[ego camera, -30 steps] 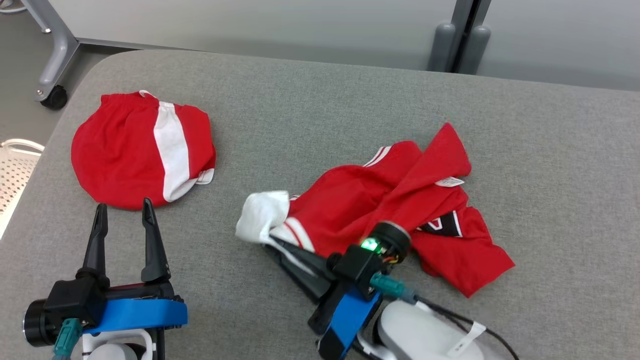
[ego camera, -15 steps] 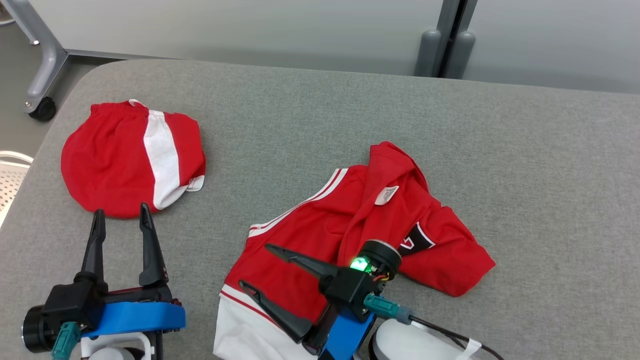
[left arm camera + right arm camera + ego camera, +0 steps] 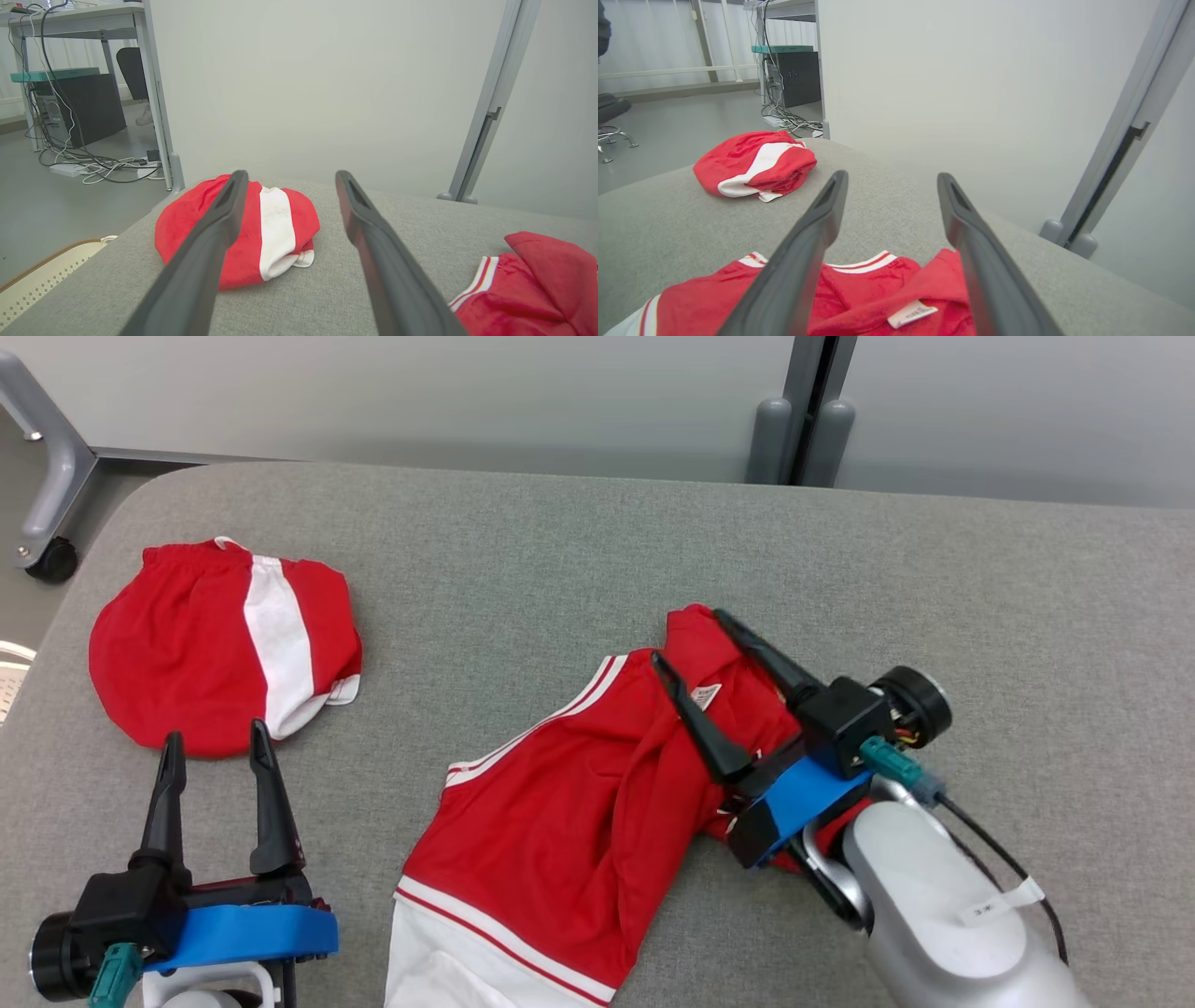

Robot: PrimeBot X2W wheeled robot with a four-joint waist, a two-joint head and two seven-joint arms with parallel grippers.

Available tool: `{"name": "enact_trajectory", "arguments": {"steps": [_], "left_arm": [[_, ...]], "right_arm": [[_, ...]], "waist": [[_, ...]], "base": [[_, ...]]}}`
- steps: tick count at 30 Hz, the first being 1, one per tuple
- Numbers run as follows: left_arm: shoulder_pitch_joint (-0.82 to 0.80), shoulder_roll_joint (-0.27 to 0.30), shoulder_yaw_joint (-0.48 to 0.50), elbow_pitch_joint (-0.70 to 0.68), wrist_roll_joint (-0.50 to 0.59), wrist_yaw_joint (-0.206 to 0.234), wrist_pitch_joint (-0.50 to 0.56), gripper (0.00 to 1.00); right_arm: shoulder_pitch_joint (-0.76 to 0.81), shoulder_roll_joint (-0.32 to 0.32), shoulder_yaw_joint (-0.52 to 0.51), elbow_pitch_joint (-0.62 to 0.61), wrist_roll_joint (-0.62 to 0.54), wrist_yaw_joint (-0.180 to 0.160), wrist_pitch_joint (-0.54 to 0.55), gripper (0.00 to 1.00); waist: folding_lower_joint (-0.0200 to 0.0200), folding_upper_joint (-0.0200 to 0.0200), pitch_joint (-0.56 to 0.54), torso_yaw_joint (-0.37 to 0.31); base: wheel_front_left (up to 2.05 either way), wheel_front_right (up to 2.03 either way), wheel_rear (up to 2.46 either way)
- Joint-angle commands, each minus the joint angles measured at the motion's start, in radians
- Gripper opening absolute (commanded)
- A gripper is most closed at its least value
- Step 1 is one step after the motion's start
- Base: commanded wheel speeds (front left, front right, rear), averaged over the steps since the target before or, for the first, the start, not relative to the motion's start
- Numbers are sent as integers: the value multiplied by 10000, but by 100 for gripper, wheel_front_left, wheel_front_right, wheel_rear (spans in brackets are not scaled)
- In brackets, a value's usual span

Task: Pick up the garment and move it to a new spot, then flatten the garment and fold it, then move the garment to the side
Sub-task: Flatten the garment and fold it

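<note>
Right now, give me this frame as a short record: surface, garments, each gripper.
surface: grey padded table
work garment: red jersey, crumpled, partly spread, white hem at the head view's bottom edge
other garment: folded red-and-white garment, far left, apart from the jersey
left gripper: open, empty, at the folded garment's near edge
right gripper: open, over the jersey's far end by its white label; contact unclear

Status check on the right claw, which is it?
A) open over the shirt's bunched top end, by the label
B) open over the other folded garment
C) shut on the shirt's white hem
A: the right claw has its fingers spread over the bunched top of the shirt, next to its white label.
</note>
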Motion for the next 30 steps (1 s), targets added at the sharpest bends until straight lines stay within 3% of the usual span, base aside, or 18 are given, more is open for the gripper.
{"name": "enact_trajectory", "arguments": {"steps": [1, 6, 13, 30], "left_arm": [[4, -5, -19, -5, 3, -44, -27, 100], [56, -5, -134, 10, -48, -1, -27, 100], [-140, -5, -274, 48, -168, 21, -27, 100], [-465, -6, -770, 147, -528, 216, -27, 100]], "right_arm": [[-188, -59, -243, 171, -118, 1, -33, 100], [-671, -127, -879, 1179, -293, 1, -35, 100], [-1841, -138, -916, 3257, -224, 1, 419, 100], [-3651, 125, 187, 7008, 1048, 1, 2627, 100]], "waist": [[0, 0, 11, 32], [0, 0, 75, 165], [0, 0, 338, 351], [0, 0, 774, 832]], "base": [[0, 0, 0], [0, 0, 0], [0, 0, 0], [0, 0, 0]]}}
